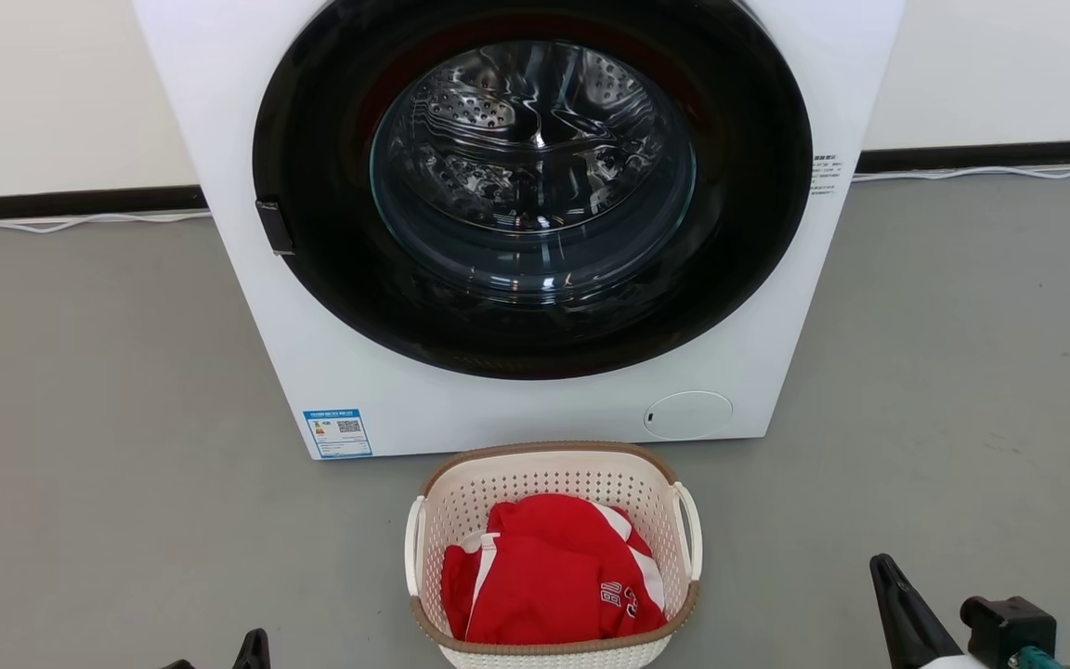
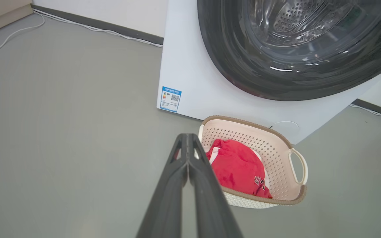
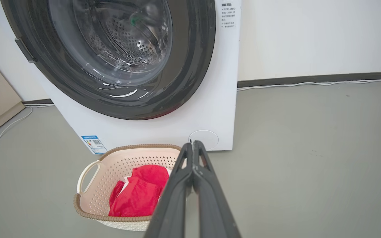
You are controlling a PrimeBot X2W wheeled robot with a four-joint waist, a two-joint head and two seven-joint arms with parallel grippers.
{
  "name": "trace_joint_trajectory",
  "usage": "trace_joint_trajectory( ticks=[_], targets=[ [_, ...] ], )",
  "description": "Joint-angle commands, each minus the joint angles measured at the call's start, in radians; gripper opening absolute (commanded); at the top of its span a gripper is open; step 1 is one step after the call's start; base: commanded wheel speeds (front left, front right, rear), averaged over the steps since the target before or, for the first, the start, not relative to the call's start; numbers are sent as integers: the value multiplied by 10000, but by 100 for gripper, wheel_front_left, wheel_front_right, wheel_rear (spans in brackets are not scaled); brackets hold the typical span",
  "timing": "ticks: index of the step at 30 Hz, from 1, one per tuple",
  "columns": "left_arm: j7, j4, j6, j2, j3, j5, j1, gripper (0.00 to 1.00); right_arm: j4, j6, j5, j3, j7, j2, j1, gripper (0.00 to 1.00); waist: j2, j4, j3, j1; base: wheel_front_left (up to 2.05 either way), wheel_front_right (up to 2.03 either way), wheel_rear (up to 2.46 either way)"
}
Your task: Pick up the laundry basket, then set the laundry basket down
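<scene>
From the head view, the laundry basket (image 1: 549, 449) sits on the grey floor (image 1: 126, 465) just in front of the washing machine (image 1: 498, 409), below its round door (image 1: 535, 186). The machine's top is cut off, but the basket's near edge is in view. A red garment (image 1: 544, 576) lies inside (its white print is too folded to read). Only the dark tips of the left hand (image 1: 252, 650) show. The right hand (image 1: 880, 569) is clear of the basket.

From the left wrist, the left hand (image 2: 187, 137) is pressed together and empty, and its fingers hide the basket's near handle.

From the right wrist, the right hand (image 3: 192, 145) is likewise pressed together, covering the basket's side nearest it.
</scene>
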Motion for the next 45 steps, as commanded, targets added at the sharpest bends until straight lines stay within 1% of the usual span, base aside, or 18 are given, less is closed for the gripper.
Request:
trace_joint_trajectory(
  ticks=[1,45],
  targets=[
    [60,-310,-116,76,101,-401,-339,0,-297,6,446,-100,119,-86,-327,0,-1,9,24,-4,0,0,0],
    [1294,-990,-592,-1,410,-5026,-898,0,-945,31,5739,-471,1332,227,-682,0,-1,133,180,-6,0,0,0]
  ],
)
